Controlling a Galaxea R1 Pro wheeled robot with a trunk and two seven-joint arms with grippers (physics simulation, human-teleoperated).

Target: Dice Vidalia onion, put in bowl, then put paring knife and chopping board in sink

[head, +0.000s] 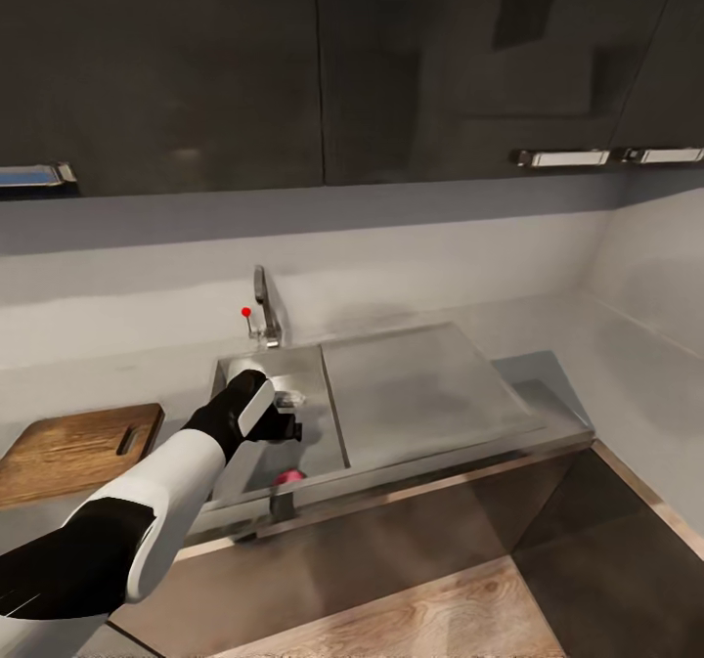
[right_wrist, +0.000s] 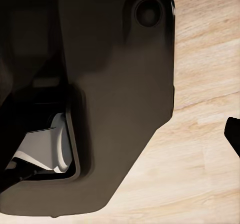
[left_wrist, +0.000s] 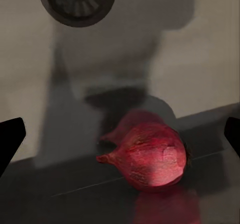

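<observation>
Red onion [left_wrist: 150, 156] on sink [head: 328, 414] floor | L gripper [left_wrist: 120, 134] spread wide above it | R gripper [right_wrist: 233, 134]: state unclear

Two silver cabinet handles [head: 561, 157] sit side by side under the black upper cabinets [head: 196, 71]. Pale backsplash wall [head: 411, 247] runs below. Light wood floor [right_wrist: 210, 84] lies underneath.

No legible text or labels, seemingly.
</observation>
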